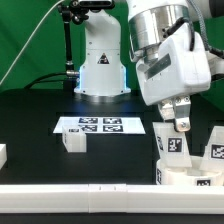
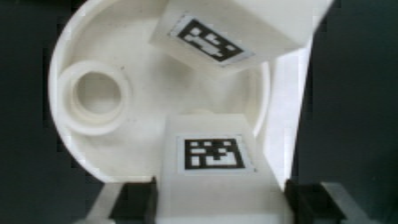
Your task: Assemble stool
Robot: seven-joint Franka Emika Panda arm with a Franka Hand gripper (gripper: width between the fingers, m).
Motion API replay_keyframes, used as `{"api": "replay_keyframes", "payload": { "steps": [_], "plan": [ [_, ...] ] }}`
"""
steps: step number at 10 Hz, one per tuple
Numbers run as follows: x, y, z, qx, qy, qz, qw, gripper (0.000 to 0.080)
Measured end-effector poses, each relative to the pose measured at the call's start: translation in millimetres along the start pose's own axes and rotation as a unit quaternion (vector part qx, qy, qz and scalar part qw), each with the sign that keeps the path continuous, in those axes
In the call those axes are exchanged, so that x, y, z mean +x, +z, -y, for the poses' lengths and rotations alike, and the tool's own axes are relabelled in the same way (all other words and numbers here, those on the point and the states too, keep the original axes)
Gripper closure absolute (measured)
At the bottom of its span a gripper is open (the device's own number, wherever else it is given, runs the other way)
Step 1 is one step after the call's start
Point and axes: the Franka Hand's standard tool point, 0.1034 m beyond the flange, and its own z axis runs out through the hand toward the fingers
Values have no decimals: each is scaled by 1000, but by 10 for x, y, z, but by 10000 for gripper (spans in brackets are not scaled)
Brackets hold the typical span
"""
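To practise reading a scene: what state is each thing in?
Gripper: set around a leg; shut on it.
Leg at the gripper: upright on the seat.
Second leg: upright on the seat, untouched.
Seat: lying flat, bearing legs.
Loose leg: lying apart, untouched.

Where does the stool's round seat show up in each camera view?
Exterior view: the seat sits low at the exterior view's right, below the gripper.
Wrist view: the seat fills most of the picture.
Shared landmark: the tagged leg nearest the gripper.
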Motion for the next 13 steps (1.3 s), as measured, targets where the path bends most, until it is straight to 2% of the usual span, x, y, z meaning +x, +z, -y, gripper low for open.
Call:
{"api": "replay_keyframes", "payload": {
  "steps": [2, 3, 4, 5, 6, 7, 9, 10, 12, 13],
  "plan": [
    [-16, 4, -8, -4, 43, 4, 999, 459],
    [-19, 7, -16, -4, 71, 5, 997, 385],
    [-23, 8, -18, -4, 71, 5, 997, 385],
    [-23, 8, -19, -4, 67, 5, 998, 252],
    [-24, 10, -23, -5, 64, 6, 998, 166],
    [-54, 0, -34, -26, 25, 16, 999, 166],
    [-61, -118, 89, -31, -17, 32, 999, 151],
    [-81, -182, 141, -34, -75, 43, 996, 151],
    [-57, -272, 262, -26, -121, 51, 991, 150],
    [-51, -260, 249, -25, -164, 50, 985, 150]
  ]
}}
